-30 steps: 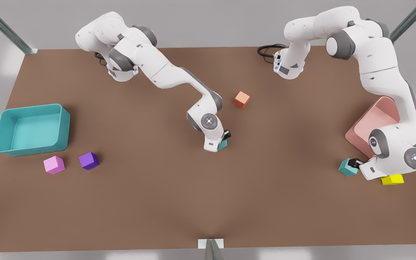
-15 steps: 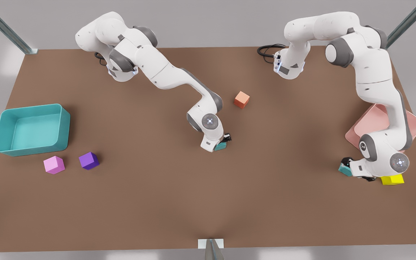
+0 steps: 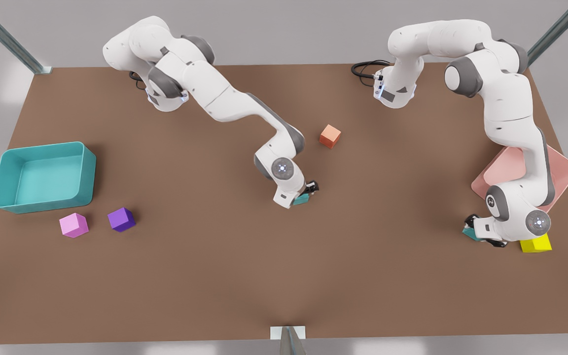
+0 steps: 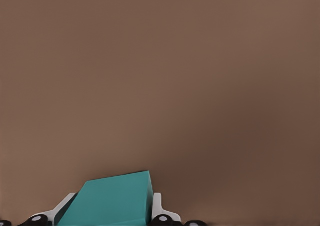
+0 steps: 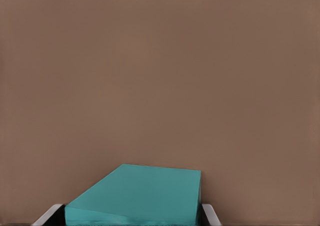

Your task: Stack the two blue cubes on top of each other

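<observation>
Teal cube [image 4: 115,198] sits pinched in left gripper [image 4: 112,211]; second teal cube [image 5: 137,193] pinched in right gripper [image 5: 130,213]; bare brown table [image 4: 160,61] beyond both.

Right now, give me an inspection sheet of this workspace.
Surface: brown table, flat, no spills.
Job's things: mid-table teal cube and teal cube by the yellow cube, far apart, not stacked; an arm is down on each.
Clutter: orange cube, pink cube, purple cube, yellow cube, teal bin, pink tray partly behind an arm.
Grippers: left gripper and right gripper each have fingers against both sides of a teal cube.
Cables: black loops at the arm bases.
Surroundings: grey walls, metal frame posts.
</observation>
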